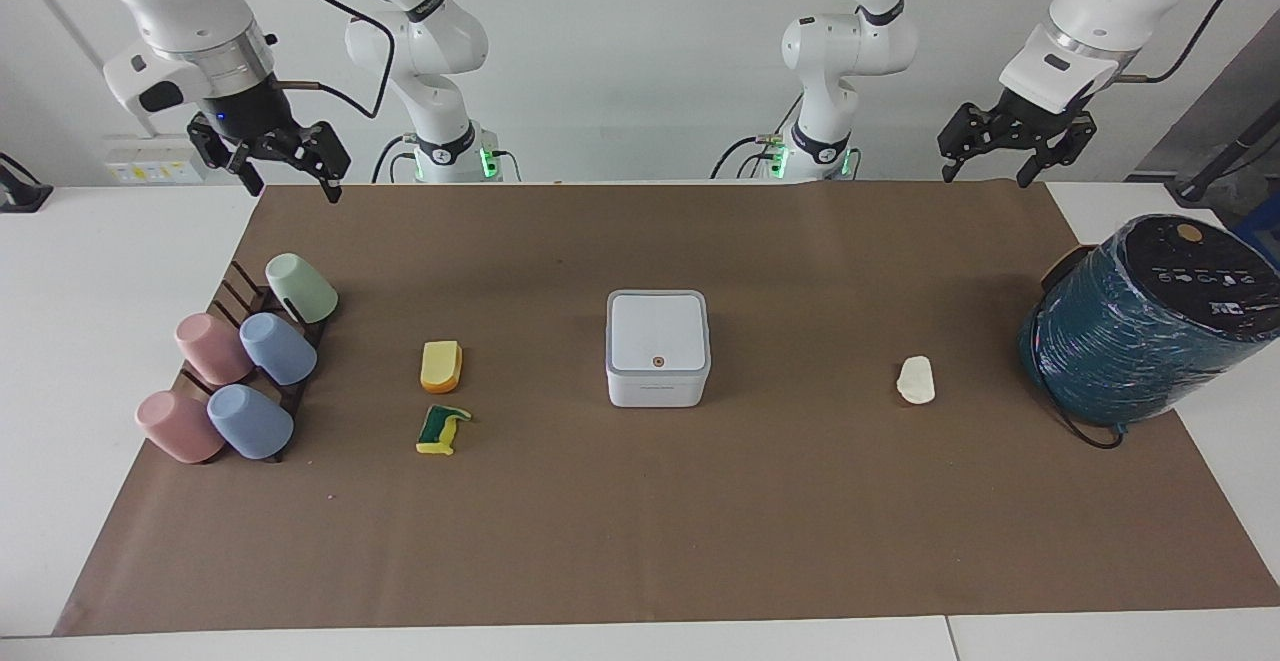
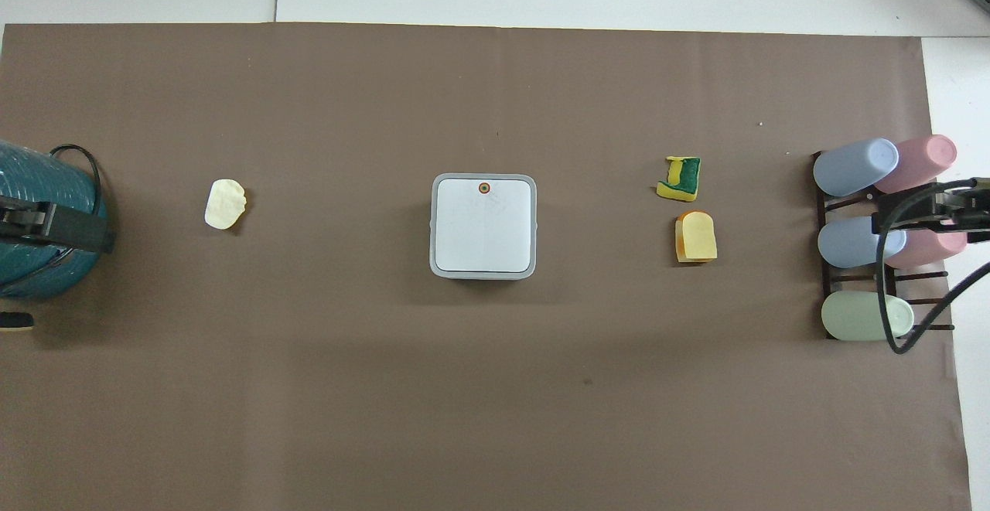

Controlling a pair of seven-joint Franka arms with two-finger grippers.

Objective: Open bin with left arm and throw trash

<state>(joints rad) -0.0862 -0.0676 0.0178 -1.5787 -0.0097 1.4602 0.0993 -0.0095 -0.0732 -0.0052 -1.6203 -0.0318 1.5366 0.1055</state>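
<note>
The white bin (image 1: 657,346) (image 2: 483,225) stands mid-table with its grey-rimmed lid shut; the orange button (image 1: 657,361) (image 2: 484,187) is on the lid's edge farthest from the robots. Toward the right arm's end lie the yellow-orange block (image 1: 441,366) (image 2: 695,237) and, a little farther from the robots, the green-and-yellow sponge (image 1: 441,429) (image 2: 679,178). The white oval lump (image 1: 916,380) (image 2: 225,204) lies toward the left arm's end. My left gripper (image 1: 985,176) and right gripper (image 1: 295,186) hang open and empty, raised over the mat's two ends.
A big teal wrapped cylinder (image 1: 1150,321) (image 2: 46,178) lies at the left arm's end. A dark rack with several pastel cups (image 1: 240,371) (image 2: 858,240) sits at the right arm's end. A brown mat (image 1: 640,521) covers the table.
</note>
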